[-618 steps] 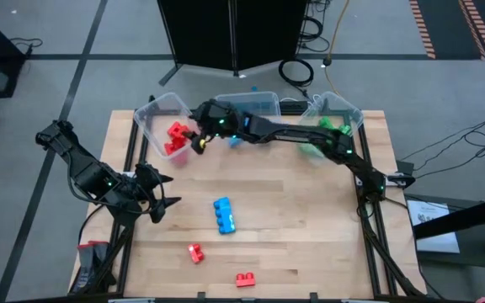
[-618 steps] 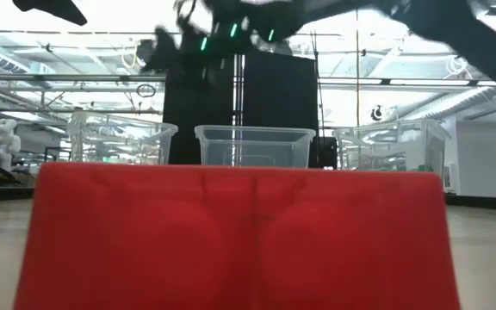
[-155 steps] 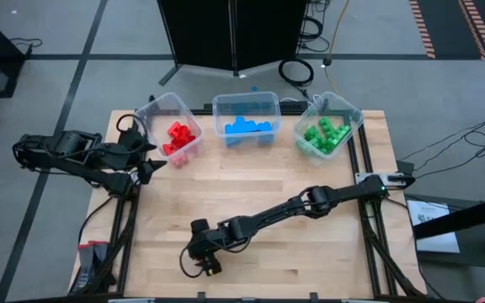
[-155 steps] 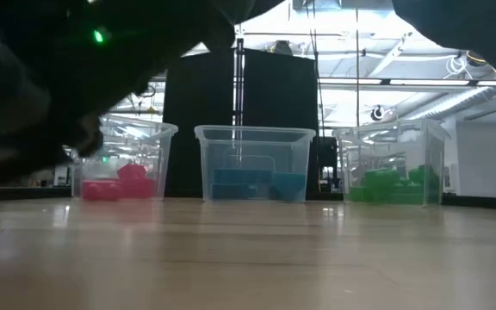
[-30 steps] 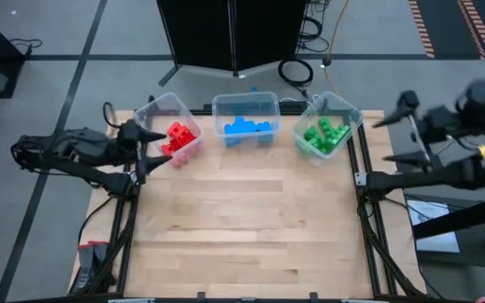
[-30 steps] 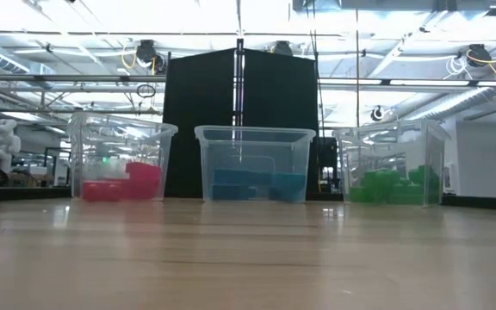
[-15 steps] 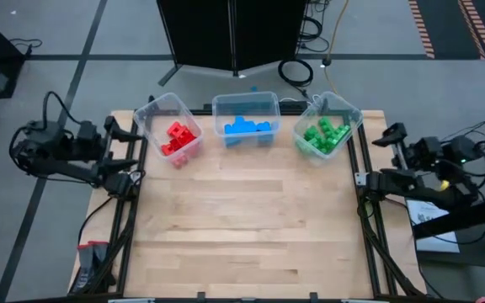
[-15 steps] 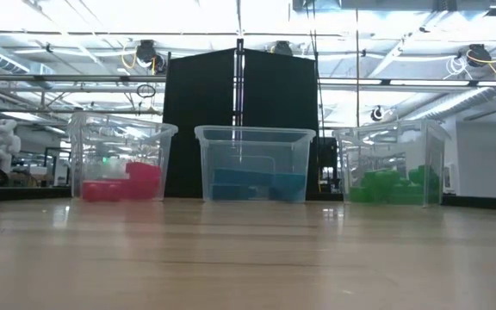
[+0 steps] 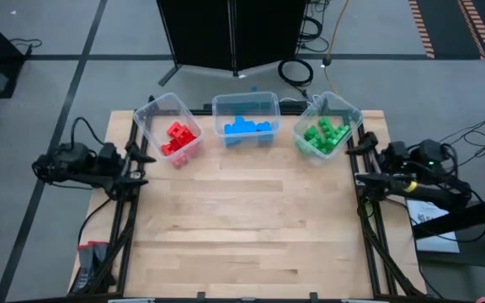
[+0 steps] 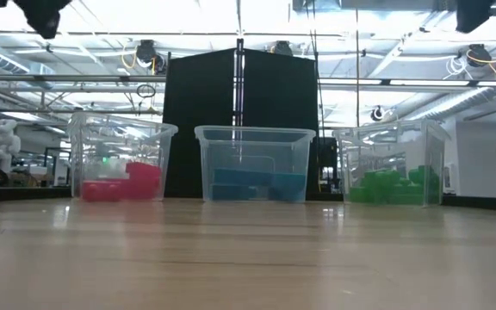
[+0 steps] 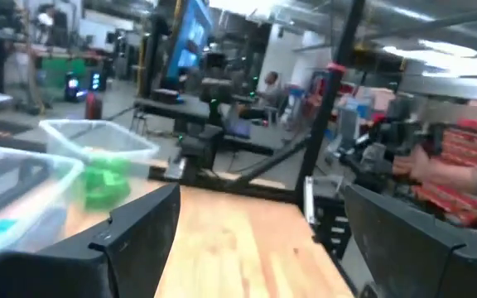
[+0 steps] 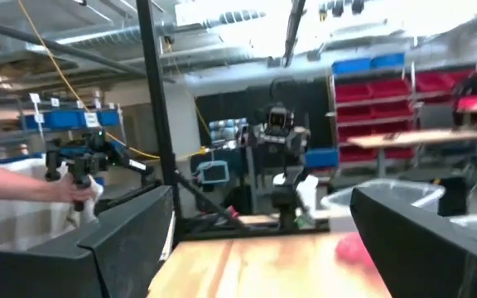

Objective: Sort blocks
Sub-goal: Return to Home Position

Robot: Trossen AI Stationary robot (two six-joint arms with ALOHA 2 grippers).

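Note:
The blocks lie sorted by colour in three clear bins along the far edge: red blocks point(image 9: 178, 137) in the left bin point(image 9: 154, 114), blue blocks point(image 9: 244, 127) in the middle bin point(image 9: 245, 101), green blocks point(image 9: 322, 135) in the right bin point(image 9: 348, 114). My left gripper point(image 9: 135, 165) stands open at the table's left edge, pointing level across the table, with nothing between its fingers point(image 11: 131, 236). My right gripper point(image 9: 362, 160) stands open at the right edge, facing inward, also with nothing between its fingers point(image 12: 131, 240).
The wooden tabletop point(image 9: 242, 227) stretches bare between the two arms. Both arms are folded back over their bases outside the table's side rails. A person's hand point(image 11: 462, 178) shows beyond the right edge, and a person holding a handle point(image 12: 23, 194) shows beyond the left edge.
Both arms have folded back and risen. My left gripper has shifted a little near the table's left edge. My right gripper has drawn back from over the table to the right edge. Both have stayed open.

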